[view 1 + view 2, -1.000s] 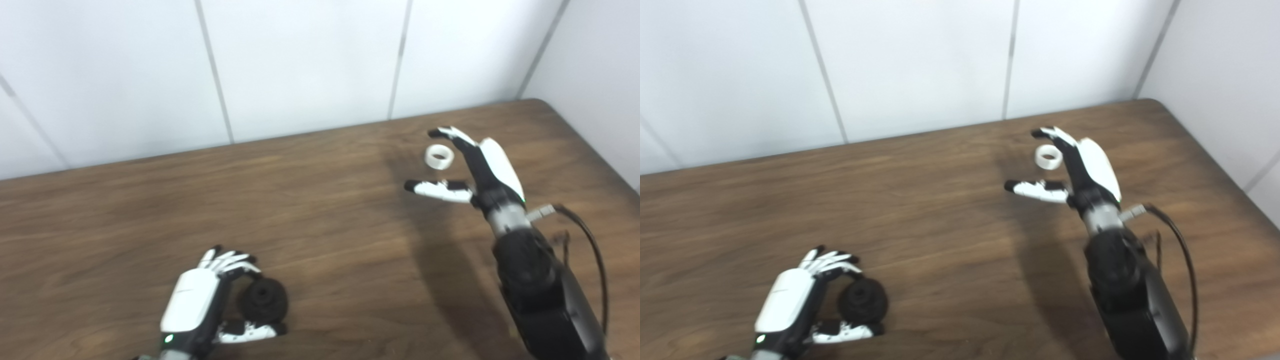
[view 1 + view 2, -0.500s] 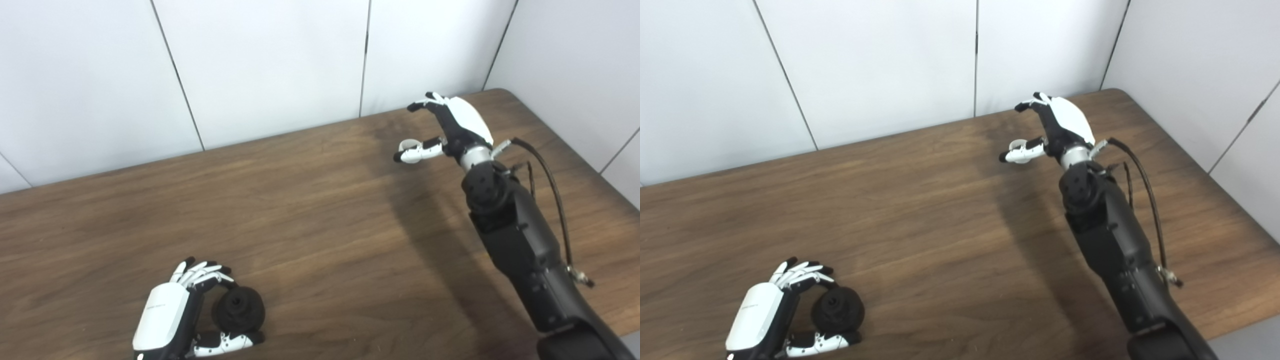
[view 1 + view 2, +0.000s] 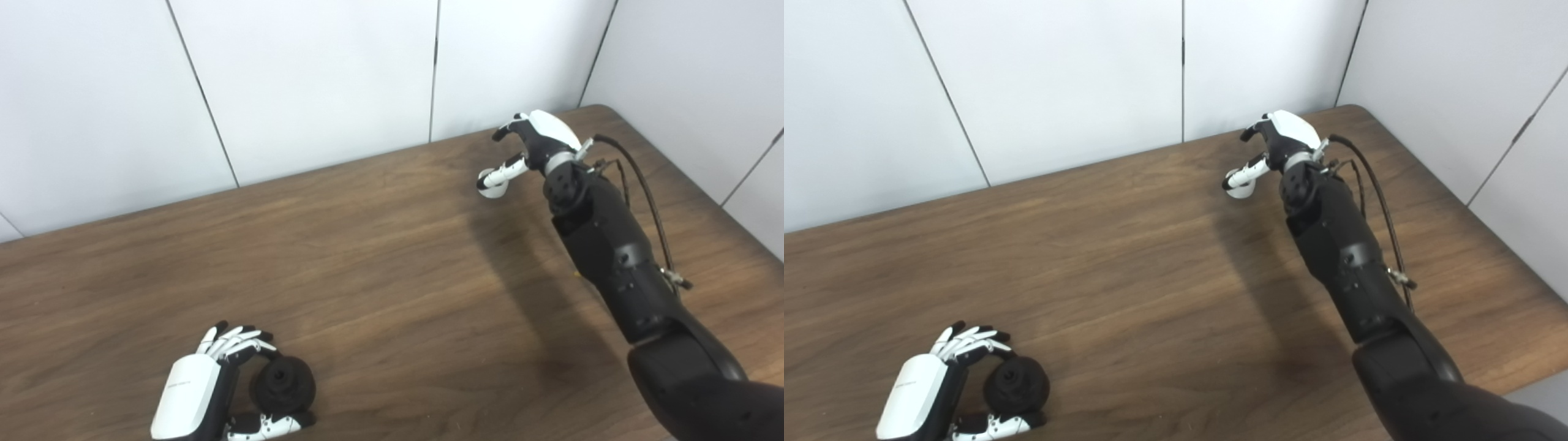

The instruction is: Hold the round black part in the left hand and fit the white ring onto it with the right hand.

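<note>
Curling our left hand [image 3: 196, 392] around the round black part [image 3: 283, 383] at seven o'clock on the table [image 3: 380, 263], fingers and thumb closed on its rim, we reach far out to one o'clock. There our right hand [image 3: 533, 144], fingers bent, hovers open with its thumb over the white ring [image 3: 490, 185]; it does not grip yet. Small, light, stiff and likely slippery, the ring wants pinching across its outer wall.
</note>
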